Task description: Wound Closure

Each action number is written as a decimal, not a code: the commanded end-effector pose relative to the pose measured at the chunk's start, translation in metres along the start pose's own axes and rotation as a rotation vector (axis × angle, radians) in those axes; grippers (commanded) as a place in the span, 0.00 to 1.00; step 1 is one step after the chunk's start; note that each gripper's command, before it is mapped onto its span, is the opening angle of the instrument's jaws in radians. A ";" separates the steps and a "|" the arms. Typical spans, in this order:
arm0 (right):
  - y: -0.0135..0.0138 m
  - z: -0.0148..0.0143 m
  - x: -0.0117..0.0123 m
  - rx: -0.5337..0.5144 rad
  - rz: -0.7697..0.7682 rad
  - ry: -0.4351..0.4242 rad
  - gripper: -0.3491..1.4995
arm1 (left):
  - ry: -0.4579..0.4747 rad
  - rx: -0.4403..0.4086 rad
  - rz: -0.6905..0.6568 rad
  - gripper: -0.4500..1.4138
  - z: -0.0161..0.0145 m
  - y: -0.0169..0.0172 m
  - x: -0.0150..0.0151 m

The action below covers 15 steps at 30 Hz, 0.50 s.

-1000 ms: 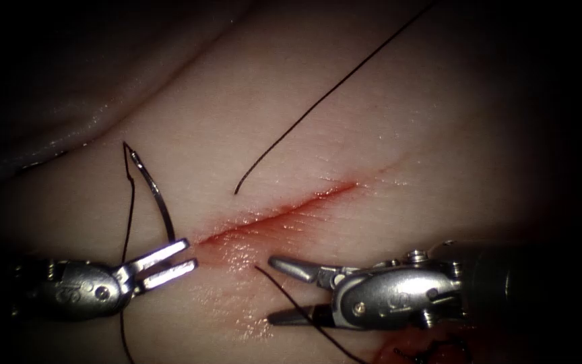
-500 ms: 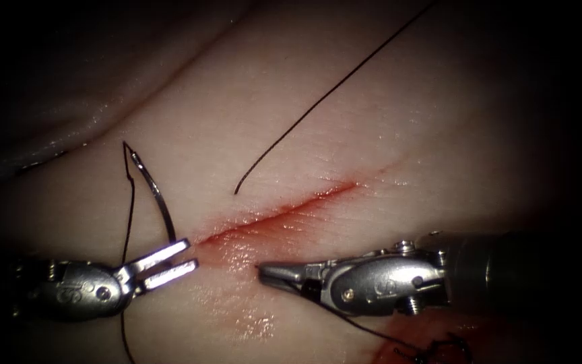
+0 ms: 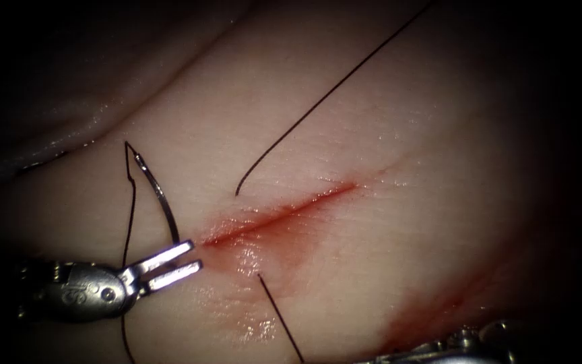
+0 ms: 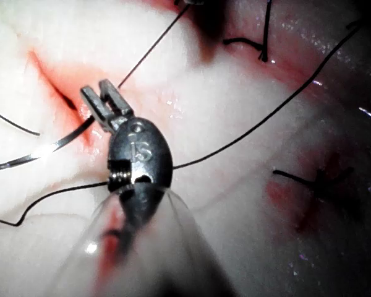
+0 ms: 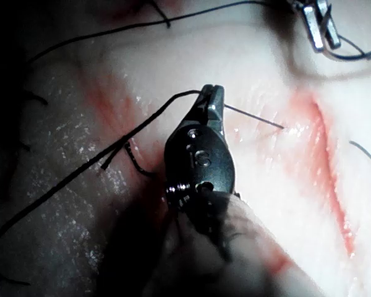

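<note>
Bare tissue point(image 3: 399, 168) right of cut point(image 3: 281, 214), thread point(image 3: 331, 91) above and below it, needle point(image 3: 156, 195) left of it.

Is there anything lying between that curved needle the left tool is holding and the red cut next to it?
Nothing visible does. The left tool grips the needle at one end, out of the tissue, just left of the cut; bare tissue lies between. The thread held by the right tool emerges below the cut.
</note>
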 end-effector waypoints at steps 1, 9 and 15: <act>-0.0020 0.0004 0.0022 0.049 -0.009 -0.003 0.00 | -0.001 -0.002 -0.002 0.00 0.0005 0.0007 -0.0005; -0.0009 0.0007 0.0036 0.016 -0.024 -0.013 0.50 | -0.001 -0.001 -0.001 0.00 0.0005 0.0008 -0.0005; 0.0032 0.0021 -0.0012 -0.074 0.000 -0.052 0.79 | -0.002 -0.003 -0.001 0.00 0.0006 0.0009 -0.0006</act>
